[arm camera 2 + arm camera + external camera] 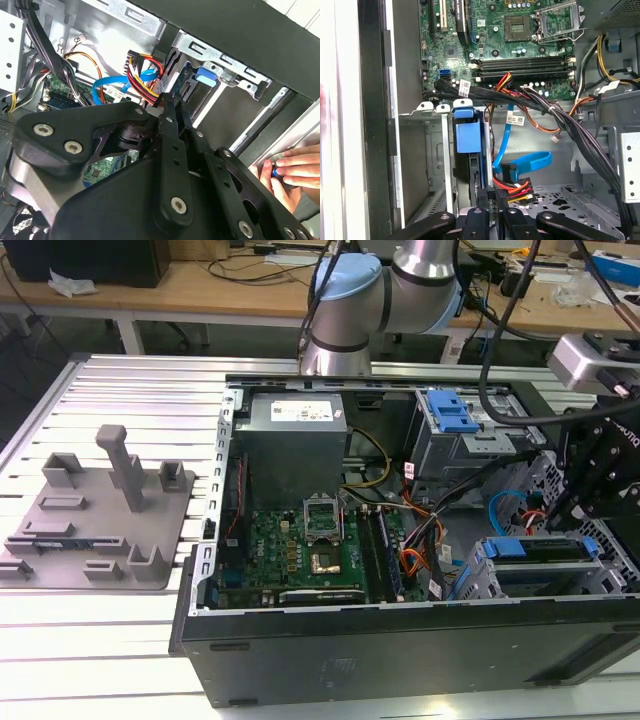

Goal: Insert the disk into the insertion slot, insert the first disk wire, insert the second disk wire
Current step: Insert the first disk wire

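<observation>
Claw [490, 194] sat closed, tips against the black plug of the red-and-yellow wire bundle [517, 189]; whether it truly pinched the plug was hard to see. The disk [468, 140] stood seated in the insertion slot [434, 150], inside the open computer case [300, 660] on the desk [130, 390]. A blue flat cable [522, 165] looped just beside it. A person's hands [292, 172], half cut off, held a small blue thing beyond the case edge.

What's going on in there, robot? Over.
End effector low at red-yellow wire plug beside the disk. Disk sits in insertion slot. Person's hands close by.
</observation>
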{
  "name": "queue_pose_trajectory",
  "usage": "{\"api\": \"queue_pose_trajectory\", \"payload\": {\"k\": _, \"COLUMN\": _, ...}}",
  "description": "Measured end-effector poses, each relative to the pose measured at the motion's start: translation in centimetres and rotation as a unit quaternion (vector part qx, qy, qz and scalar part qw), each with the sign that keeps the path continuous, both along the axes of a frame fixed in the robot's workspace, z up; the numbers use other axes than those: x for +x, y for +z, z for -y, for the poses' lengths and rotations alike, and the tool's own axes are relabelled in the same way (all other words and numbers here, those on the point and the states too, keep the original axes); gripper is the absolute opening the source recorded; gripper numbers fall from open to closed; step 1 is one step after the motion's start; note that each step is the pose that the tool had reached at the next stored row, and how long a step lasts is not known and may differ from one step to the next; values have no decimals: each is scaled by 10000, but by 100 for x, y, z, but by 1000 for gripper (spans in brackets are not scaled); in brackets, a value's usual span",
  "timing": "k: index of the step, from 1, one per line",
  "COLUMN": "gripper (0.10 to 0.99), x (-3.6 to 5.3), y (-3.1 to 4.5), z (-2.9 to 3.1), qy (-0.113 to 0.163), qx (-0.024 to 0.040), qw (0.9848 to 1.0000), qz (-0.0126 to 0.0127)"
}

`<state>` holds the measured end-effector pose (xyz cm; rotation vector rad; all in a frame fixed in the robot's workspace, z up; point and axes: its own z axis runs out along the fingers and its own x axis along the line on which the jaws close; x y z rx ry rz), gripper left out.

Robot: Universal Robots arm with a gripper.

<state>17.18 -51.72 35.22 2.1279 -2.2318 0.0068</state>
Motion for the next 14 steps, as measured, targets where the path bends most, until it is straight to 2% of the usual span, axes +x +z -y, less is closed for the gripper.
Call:
{"api": "queue_pose_trajectory", "payload": {"k": 3, "gripper": 173, "x": 30, "y": 0, "z": 4, "qy": 7, "qx": 2, "qw": 10000, "qz": 0}}
{"api": "queue_pose_trajectory", "payload": {"k": 9, "gripper": 173, "x": 32, "y": -3, "z": 7, "qy": 54, "qx": 1, "qw": 10000, "qz": 0}}
{"api": "queue_pose_trajectory", "payload": {"k": 11, "gripper": 173, "x": 33, "y": -5, "z": 8, "qy": 60, "qx": 1, "qw": 10000, "qz": 10}}
{"api": "queue_pose_trajectory", "payload": {"k": 14, "gripper": 173, "x": 25, "y": -9, "z": 30, "qy": 66, "qx": 7, "qw": 10000, "qz": 52}}
